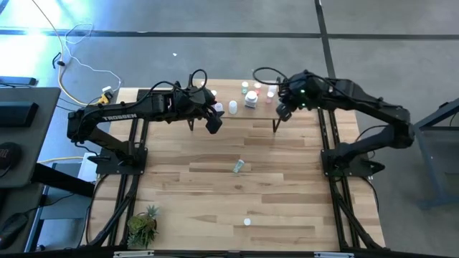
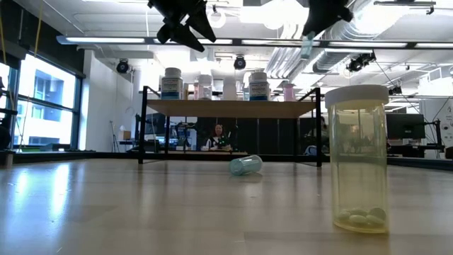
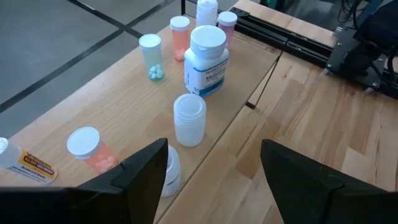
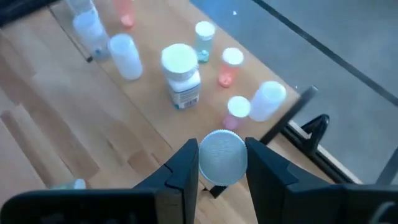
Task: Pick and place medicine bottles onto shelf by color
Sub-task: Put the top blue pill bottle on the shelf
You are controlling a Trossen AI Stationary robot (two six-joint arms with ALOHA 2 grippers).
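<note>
L gripper (image 3: 211,168) is hanging part open w/ nothing in it, over the shelf (image 3: 236,93); a bottle right under its finger is half hidden. R gripper (image 4: 222,163) is clamping a white-capped vial (image 4: 222,157), body hidden below the cap, above the shelf's end; the shelf bottles (image 4: 180,74) are standing just ahead of it.

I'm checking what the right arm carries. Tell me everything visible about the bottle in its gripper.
The held bottle is small, with a round white cap seen from above; its body is hidden below. The right gripper is shut on it, one dark finger pressed to each side, above the shelf end where other bottles stand.
</note>
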